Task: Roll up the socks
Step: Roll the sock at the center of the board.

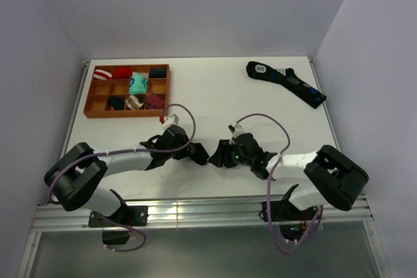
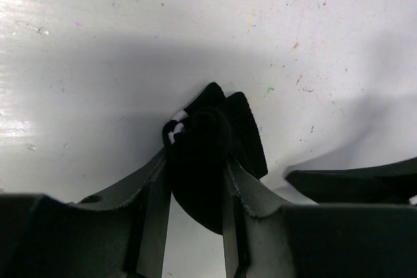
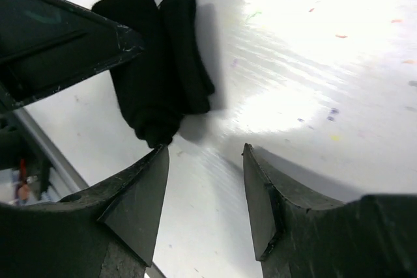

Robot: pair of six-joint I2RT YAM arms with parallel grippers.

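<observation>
Black sock [image 2: 207, 161], white cuff stripes; orange-brown tray [image 1: 124, 114].

A white table [image 1: 215, 96] carries a brown compartment tray [image 1: 124, 114] at its far left, a long dark sock [image 1: 287, 83] with white marks at far right, and a rolled black sock [image 3: 153, 89] near the front edge.

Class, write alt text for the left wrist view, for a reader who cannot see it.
The left gripper pinches a rolled black sock, white stripes showing, over a scuffed white table. Another dark finger juts in from the right.
</observation>
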